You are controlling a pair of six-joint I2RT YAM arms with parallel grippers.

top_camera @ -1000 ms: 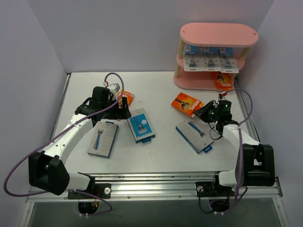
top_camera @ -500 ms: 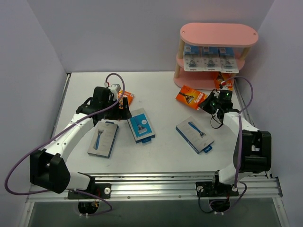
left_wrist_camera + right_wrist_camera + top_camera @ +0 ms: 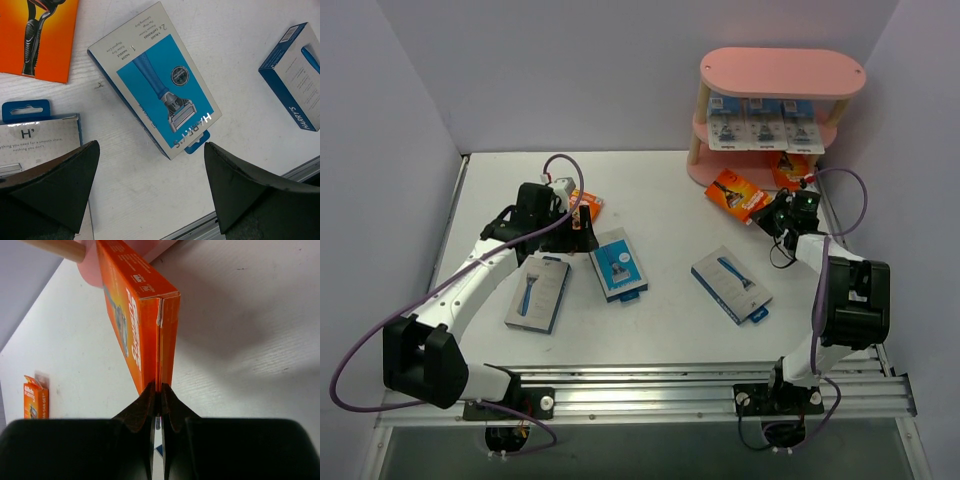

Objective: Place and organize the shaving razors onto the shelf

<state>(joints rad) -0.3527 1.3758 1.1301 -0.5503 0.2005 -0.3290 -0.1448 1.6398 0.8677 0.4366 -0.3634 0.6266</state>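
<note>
My right gripper is shut on the thin end flap of an orange razor box, held on edge just in front of the pink shelf's bottom board. The middle tier holds three white-blue blister cards. Another orange box stands on the bottom tier. My left gripper hangs open over bare table, just short of a blue-grey razor box.
Two more blue-grey boxes lie flat, one at the left and one right of centre. A small orange box lies beyond the left gripper. A metal rail runs along the near edge.
The right arm has carried the orange box away from the table's middle, up and right to the foot of the shelf. The left arm has not moved.
</note>
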